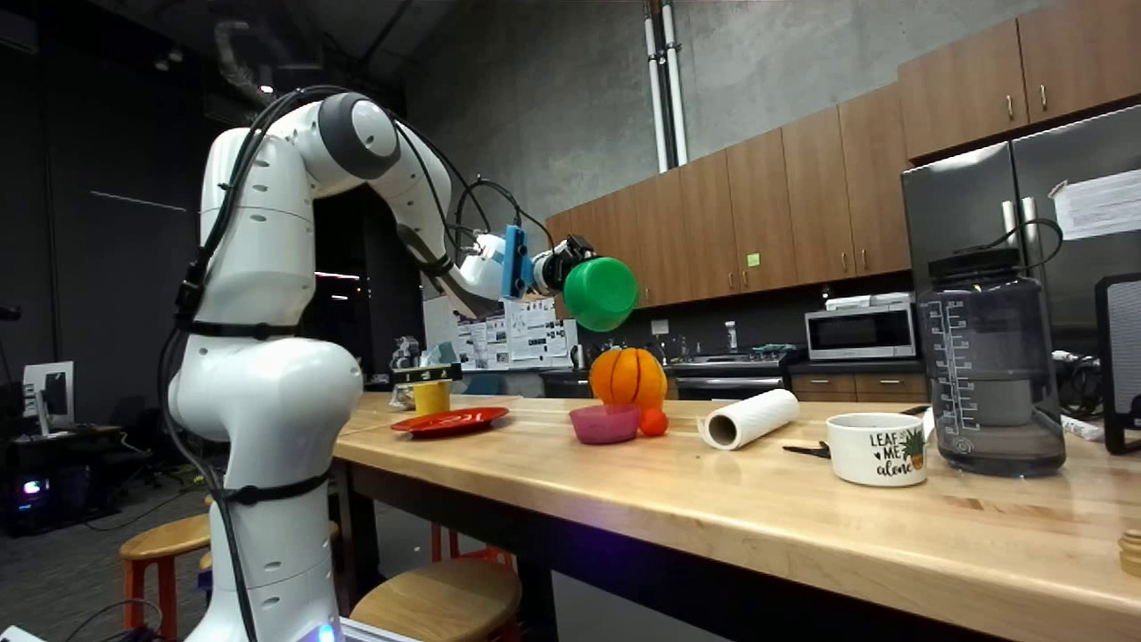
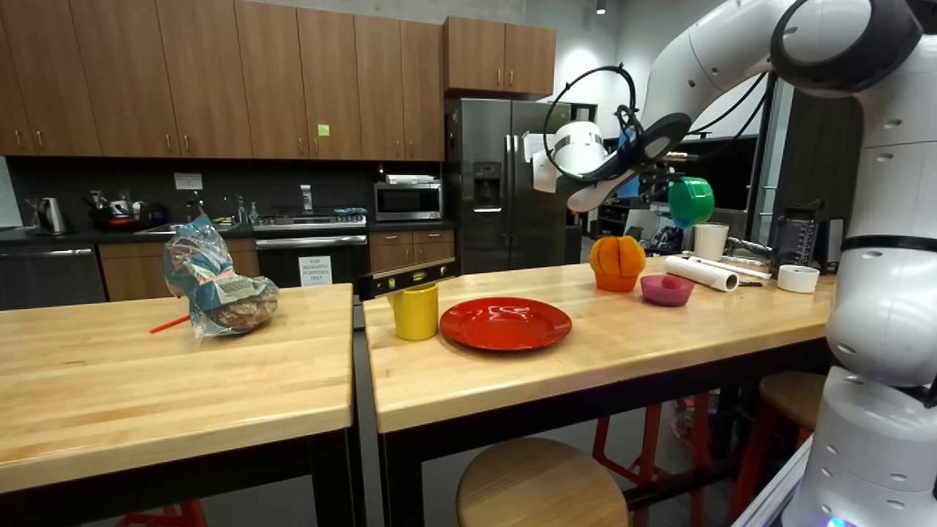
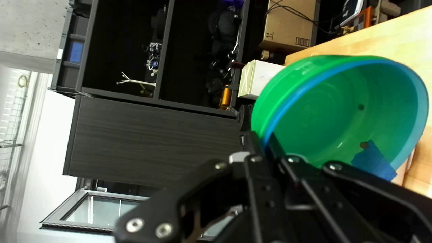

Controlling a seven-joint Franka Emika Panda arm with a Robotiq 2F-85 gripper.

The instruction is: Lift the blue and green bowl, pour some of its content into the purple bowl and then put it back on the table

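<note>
Gripper (image 3: 268, 140) was nearly closed, w/ the rim of the blue and green bowl (image 3: 314, 104) pinched btwn its fingertips, one inside & one outside the wall. Blue and green bowl hung in mid-air, tilted well over, high above the butcher-block table (image 1: 731, 486). In an exterior view it lined up over the purple bowl (image 1: 604, 428), which sat upright on the table, well apart from it. Wrist cam: blue tape (image 3: 374, 162) nr the rim, inside, plus 2 small dark round spots (image 3: 361, 107), couldn't ID. Orange ribbed ball (image 1: 628, 376) sat just beside the purple bowl, paper towel roll (image 1: 753, 417) nr it. Red plate (image 2: 505, 323) was just beside the yellow mug (image 2: 416, 313), w/ a spirit level (image 2: 410, 278) across the mug's top.
</note>
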